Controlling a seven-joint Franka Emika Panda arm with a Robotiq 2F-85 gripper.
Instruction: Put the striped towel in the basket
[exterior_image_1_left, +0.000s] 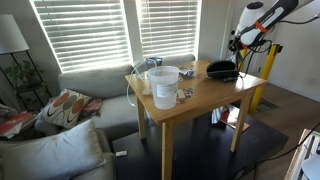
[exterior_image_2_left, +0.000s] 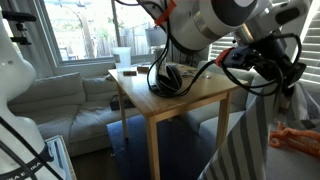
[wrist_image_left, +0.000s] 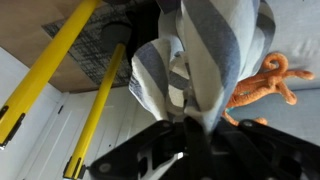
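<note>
My gripper is shut on the striped towel, a grey and white cloth that hangs from the jaws. In an exterior view the towel dangles below the gripper, off the side of the wooden table and above the floor. The basket is a white bucket-like container standing on the table's far part from the arm; it also shows in an exterior view. The gripper is beyond the table's edge, well away from the basket.
A black rounded object lies on the table near the arm's side. A yellow stand is beside the table, and its poles show under the towel. An orange toy lies below. A grey sofa stands behind the table.
</note>
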